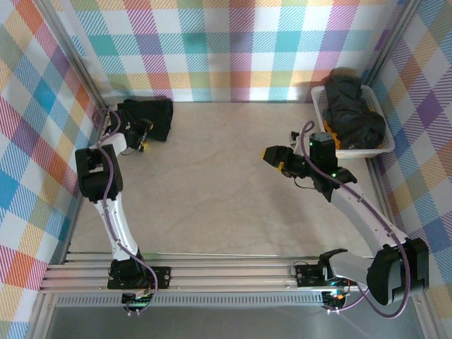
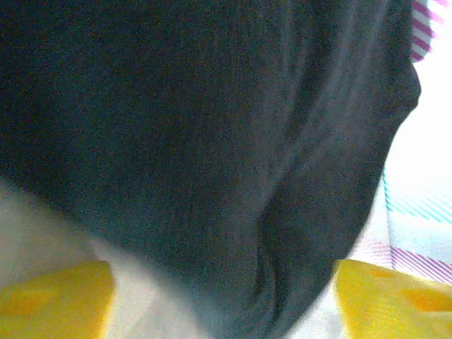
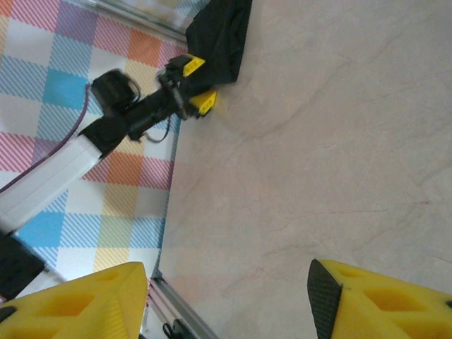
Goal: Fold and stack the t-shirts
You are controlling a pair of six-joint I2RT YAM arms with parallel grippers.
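A folded black t-shirt lies in the table's far left corner and takes up most of the left wrist view. My left gripper sits at its near edge, open, yellow fingers wide apart with the cloth's edge lying between them, not pinched. More black t-shirts are heaped in the white basket at the far right. My right gripper hovers over bare table right of centre, open, nothing between its fingers. The right wrist view also looks across at the folded t-shirt and the left gripper.
The tabletop is pale marble-patterned. Checked walls close in the back and both sides. A metal rail carrying the arm bases runs along the near edge. A small orange item shows at the basket's near side.
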